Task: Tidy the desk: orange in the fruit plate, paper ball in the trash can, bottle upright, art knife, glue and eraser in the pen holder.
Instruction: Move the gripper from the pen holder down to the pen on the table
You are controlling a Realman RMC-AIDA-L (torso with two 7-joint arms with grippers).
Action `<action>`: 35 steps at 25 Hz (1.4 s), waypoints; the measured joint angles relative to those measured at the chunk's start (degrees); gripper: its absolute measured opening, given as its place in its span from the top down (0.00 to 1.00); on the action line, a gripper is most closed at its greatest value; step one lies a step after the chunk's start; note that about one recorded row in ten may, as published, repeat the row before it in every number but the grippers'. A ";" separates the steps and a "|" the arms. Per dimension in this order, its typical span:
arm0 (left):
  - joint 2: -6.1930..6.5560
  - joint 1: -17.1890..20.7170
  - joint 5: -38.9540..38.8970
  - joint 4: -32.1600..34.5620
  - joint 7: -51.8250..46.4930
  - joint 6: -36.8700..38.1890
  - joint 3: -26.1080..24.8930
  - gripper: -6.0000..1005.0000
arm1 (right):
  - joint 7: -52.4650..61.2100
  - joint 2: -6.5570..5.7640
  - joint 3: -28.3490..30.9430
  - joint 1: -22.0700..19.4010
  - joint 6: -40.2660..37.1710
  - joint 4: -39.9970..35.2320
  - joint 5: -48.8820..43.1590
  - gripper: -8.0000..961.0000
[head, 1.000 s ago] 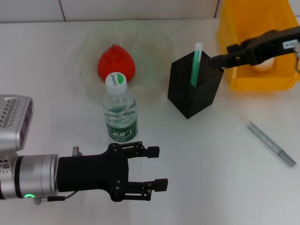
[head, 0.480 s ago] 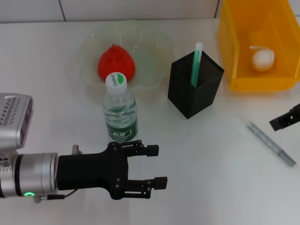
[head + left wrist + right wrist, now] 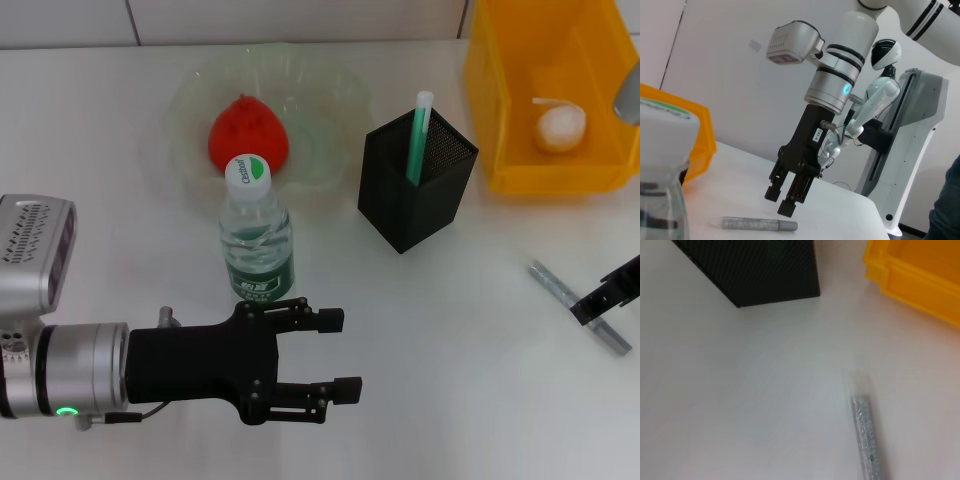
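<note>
The orange point(image 3: 248, 132) lies in the fruit plate point(image 3: 340, 90). The bottle point(image 3: 257, 235) stands upright in front of the plate. The pen holder point(image 3: 415, 195) holds a green-and-white stick point(image 3: 419, 135). The paper ball point(image 3: 560, 127) lies in the trash can point(image 3: 520, 170). A slim silver stick point(image 3: 560, 288), art knife or glue, lies flat on the table at the right. My right gripper point(image 3: 598, 303) is open, low over the stick's near end; the left wrist view shows it point(image 3: 778, 201) just above the stick point(image 3: 760, 224). My left gripper point(image 3: 335, 352) is open and empty, in front of the bottle. The eraser is out of view.
The right wrist view shows the pen holder's base point(image 3: 765, 270), the trash can's corner point(image 3: 920, 275) and the silver stick point(image 3: 867, 435) on bare white table. A tiled wall runs behind the plate.
My right gripper has left the pen holder's rim, swung out to the right and come down over the silver stick. The left arm has barely moved.
</note>
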 joint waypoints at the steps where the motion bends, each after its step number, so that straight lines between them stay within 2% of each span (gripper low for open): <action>1: -0.10 -0.03 0.00 -0.01 0.07 0.00 -0.02 0.20 | -0.10 0.00 -0.70 0.26 1.23 1.21 -0.02 0.32; 11: -0.17 -0.14 -0.57 -0.01 0.41 0.34 -0.20 0.20 | -0.62 -0.01 -2.51 2.11 7.39 6.84 -0.08 0.44; 22: -0.16 -0.55 -0.67 -0.01 0.51 0.39 -0.21 0.20 | -1.15 -0.03 -4.82 4.11 11.77 11.79 -0.09 0.53; 28: -0.16 -0.62 -0.77 -0.01 0.54 0.37 -0.21 0.20 | -1.32 -0.03 -4.82 4.39 12.73 12.49 -0.09 0.64; 33: -0.16 -0.58 -0.80 -0.01 0.56 0.13 -0.21 0.20 | -1.36 -0.03 -4.81 4.39 13.34 12.95 -0.12 0.84; 35: -0.16 -0.61 -0.80 -0.01 0.56 0.10 -0.21 0.20 | -1.41 -0.02 -4.76 4.18 13.41 12.68 -0.11 0.85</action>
